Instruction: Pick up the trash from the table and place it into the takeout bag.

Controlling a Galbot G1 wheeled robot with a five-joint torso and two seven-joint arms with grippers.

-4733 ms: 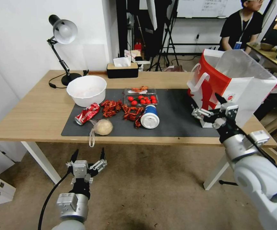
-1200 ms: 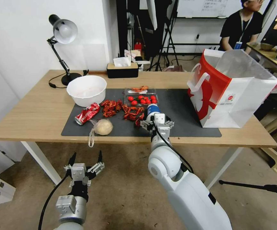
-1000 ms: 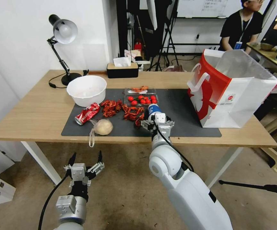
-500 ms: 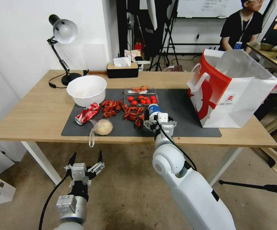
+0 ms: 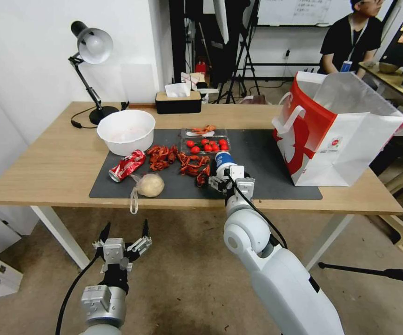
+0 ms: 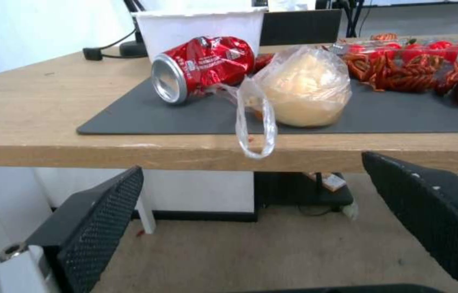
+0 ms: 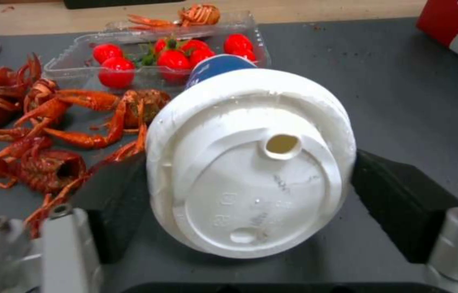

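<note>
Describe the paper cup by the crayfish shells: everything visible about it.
The paper cup lies on its side on the dark mat, blue wall with a white plastic lid facing the table's near edge. The lid has a round sip hole and looks slightly squashed. The right gripper brackets the lid end, a black finger pressing each side. Crayfish shells lie beside it, the tomato container behind.

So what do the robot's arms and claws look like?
The arms are smooth, round white tubes with silvery metal wrists. A black cable runs along each. The left gripper has two pointy black fingers. The right gripper has chunky black pads on grey metal fingers with screws.
</note>
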